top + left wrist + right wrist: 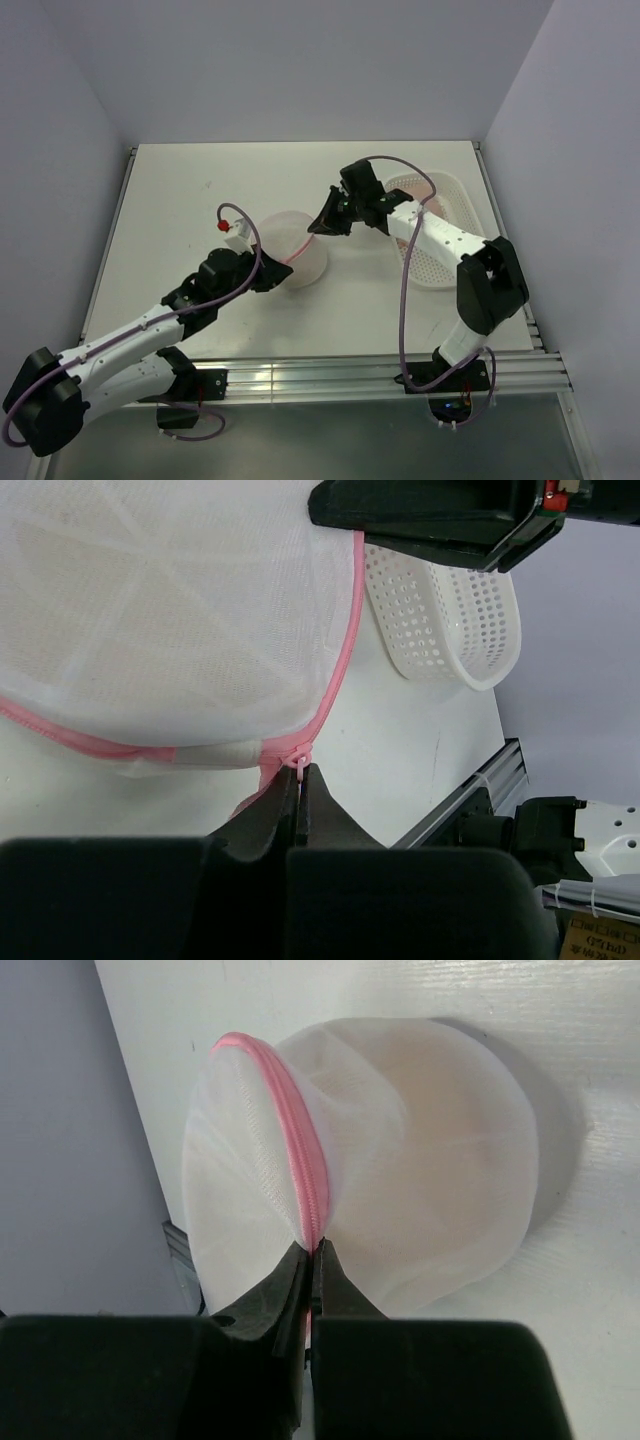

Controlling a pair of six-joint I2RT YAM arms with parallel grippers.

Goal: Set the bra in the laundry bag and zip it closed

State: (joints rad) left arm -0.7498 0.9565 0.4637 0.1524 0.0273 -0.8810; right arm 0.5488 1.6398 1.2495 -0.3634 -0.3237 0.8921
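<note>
The laundry bag (298,252) lies mid-table, a round white mesh pouch with a pink zipper rim. The bra shows only as a peach tint through the mesh (450,1130). My left gripper (283,277) is at the bag's near-left edge; in the left wrist view it (300,772) is shut on the pink zipper pull (298,756). My right gripper (318,228) is at the bag's far-right edge; in the right wrist view it (315,1252) is shut on the pink zipper rim (300,1150). The zipper looks closed along the stretch in view.
A white perforated plastic basket (440,235) stands at the right of the table, under my right arm; it also shows in the left wrist view (450,620). The table's aluminium front rail (380,365) runs along the near edge.
</note>
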